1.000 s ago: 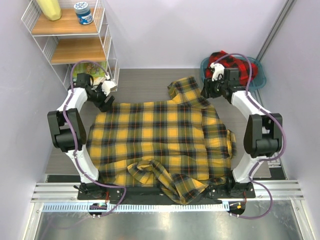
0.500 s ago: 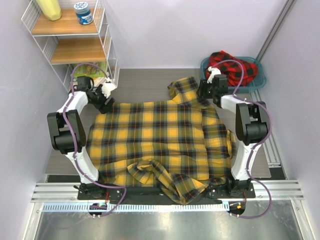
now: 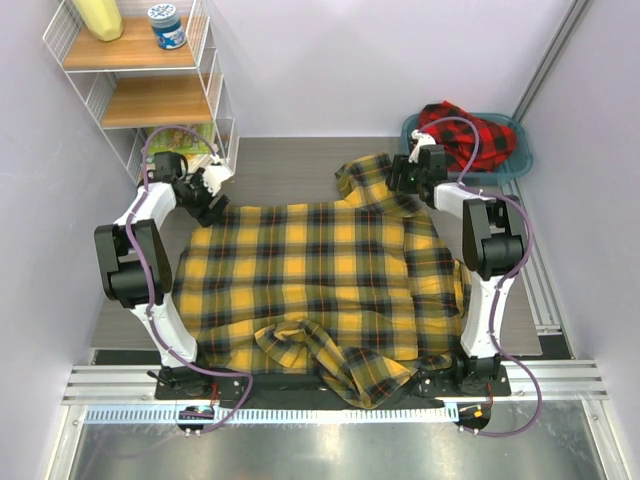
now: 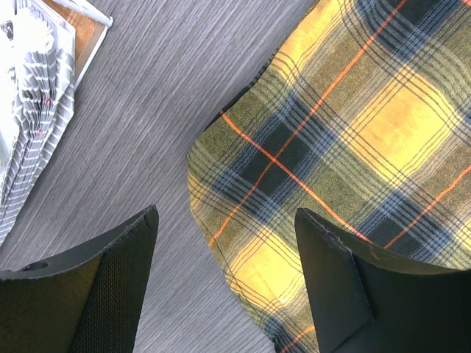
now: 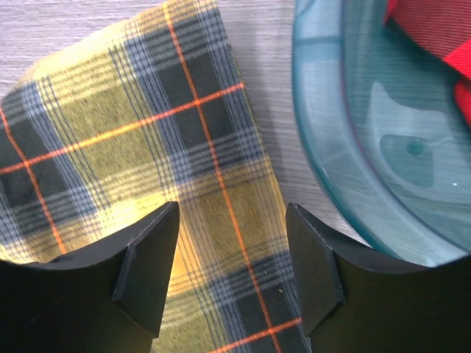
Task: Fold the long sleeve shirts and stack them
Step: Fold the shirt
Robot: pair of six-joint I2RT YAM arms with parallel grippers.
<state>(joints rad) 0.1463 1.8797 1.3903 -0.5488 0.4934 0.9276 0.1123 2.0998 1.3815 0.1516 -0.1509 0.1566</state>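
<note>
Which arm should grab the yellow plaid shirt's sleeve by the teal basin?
Right. The open right gripper hovers over that yellow plaid sleeve beside the teal plastic basin; the left gripper is over the opposite corner.

Two plaid garments: one yellow shirt [image 3: 320,280] and one red shirt [image 3: 470,128] (bunched up, so only partly seen). One teal basin [image 5: 368,147]. One wire rack [image 3: 213,70] with two wooden shelves [image 3: 150,100], bearing one blue-lidded jar [image 3: 167,26] and one yellow container [image 3: 98,16].

Parted fingers [image 4: 335,287] seemingly above yellow shirt [image 4: 331,132].
</note>
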